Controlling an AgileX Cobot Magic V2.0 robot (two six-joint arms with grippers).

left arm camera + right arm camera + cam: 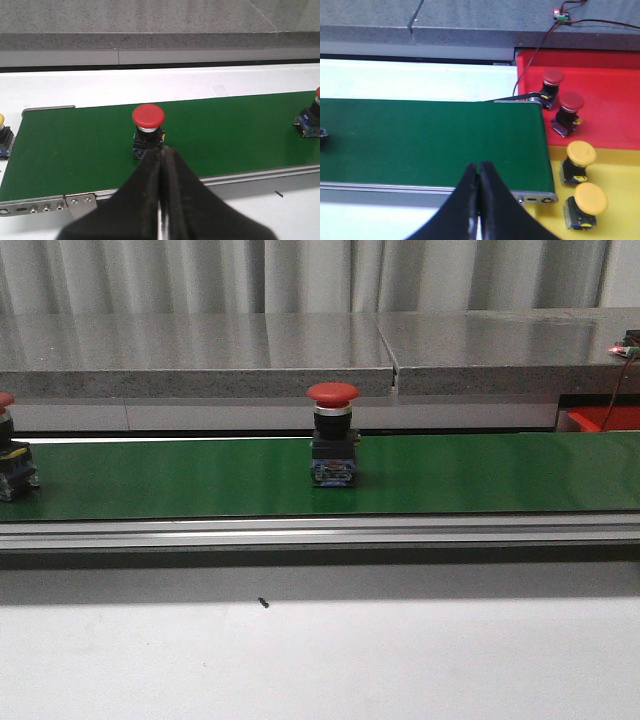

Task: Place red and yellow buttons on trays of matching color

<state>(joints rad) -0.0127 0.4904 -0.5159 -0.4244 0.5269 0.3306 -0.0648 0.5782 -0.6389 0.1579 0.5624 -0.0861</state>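
A red button stands upright mid-belt on the green conveyor. A second red button shows at the left edge. In the left wrist view, my left gripper is shut and empty, its tips just in front of a red button. Another red button and a yellow button sit at the frame edges. My right gripper is shut and empty over the belt's near edge. The red tray holds two red buttons, and the yellow tray holds two yellow buttons. Neither gripper shows in the front view.
A grey stone ledge runs behind the belt. A small circuit board with red and black wires lies on the ledge above the red tray. White tabletop lies in front of the conveyor's metal rail.
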